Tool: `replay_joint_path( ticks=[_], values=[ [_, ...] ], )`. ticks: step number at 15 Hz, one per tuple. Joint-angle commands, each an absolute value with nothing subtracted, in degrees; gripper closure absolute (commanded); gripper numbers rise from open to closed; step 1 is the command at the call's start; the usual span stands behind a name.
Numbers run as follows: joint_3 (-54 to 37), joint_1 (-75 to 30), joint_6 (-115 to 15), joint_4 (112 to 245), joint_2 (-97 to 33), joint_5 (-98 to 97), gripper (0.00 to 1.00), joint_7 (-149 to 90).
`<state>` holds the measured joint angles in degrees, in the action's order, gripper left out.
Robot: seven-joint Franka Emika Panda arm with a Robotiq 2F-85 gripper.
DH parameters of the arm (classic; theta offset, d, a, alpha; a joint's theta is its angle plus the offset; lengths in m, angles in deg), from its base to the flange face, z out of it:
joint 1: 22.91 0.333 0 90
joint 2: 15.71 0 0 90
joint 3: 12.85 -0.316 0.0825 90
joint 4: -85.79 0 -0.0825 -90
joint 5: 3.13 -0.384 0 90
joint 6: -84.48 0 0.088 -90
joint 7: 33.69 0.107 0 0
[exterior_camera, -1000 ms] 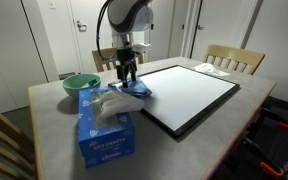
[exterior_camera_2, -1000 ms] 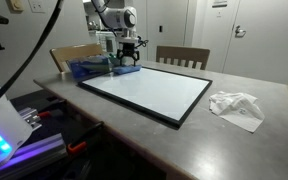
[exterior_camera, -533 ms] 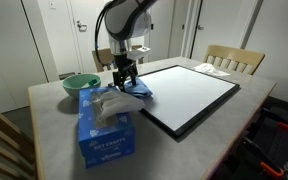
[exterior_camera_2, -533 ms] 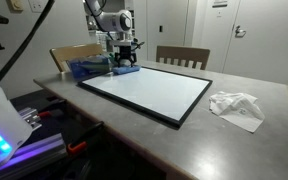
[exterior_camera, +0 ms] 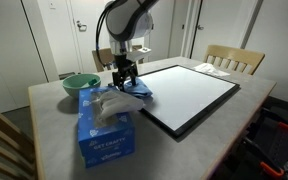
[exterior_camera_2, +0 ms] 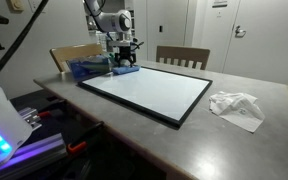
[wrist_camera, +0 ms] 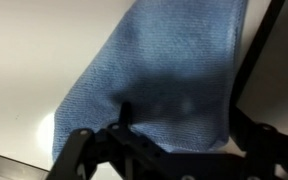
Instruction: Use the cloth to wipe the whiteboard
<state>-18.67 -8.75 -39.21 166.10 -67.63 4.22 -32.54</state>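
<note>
Cloth under spread jaws (one just past its edge), at whiteboard corner.

Glossy white rounded arm, dark joint bands, black two-fingered hand with bare linkages

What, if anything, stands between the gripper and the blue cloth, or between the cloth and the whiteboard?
Nothing visible does. The gripper hangs directly over the blue cloth, its jaws wide, one over the cloth and one just past its edge, and the cloth lies at the corner of the whiteboard. The tissue box stands off to the side.
</note>
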Motion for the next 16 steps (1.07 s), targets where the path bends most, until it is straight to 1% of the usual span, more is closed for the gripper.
replay_joint_path(
  ticks=[1, 2, 3, 5, 6, 7, 9, 10, 11, 13, 16],
  values=[
    [-19.24, -10.27, -41.94, 170.13, -65.56, 3.29, 0.38, -34.91],
    [-19.48, -10.71, -42.11, 170.09, -65.62, 3.19, 0.47, -35.93],
    [-19.68, -11.15, -42.15, 169.92, -65.65, 3.06, 0.49, -36.9],
    [-20.0, -11.82, -41.92, 169.75, -65.52, 2.97, 0.58, -38.76],
    [-20.15, -12.15, -41.89, 169.88, -65.3, 2.92, 0.66, -39.64],
    [-20.57, -12.72, -41.43, 169.45, -65.37, 2.65, 0.82, -41.09],
    [-21.59, -13.77, -40.22, 167.93, -66.06, 1.97, 0.95, -44.41],
    [-22.25, -14.34, -40.07, 167.26, -66.5, 1.67, 0.99, -46.67],
    [-22.87, -14.8, -39.68, 166.26, -67.06, 1.22, 1.0, -48.73],
    [-23.68, -15.25, -38.02, 164.23, -68.11, 0.82, 0.98, -52.18],
    [-24.0, -15.08, -35.42, 161.03, -69.71, 1.06, 0.98, -55.31]
  ],
)
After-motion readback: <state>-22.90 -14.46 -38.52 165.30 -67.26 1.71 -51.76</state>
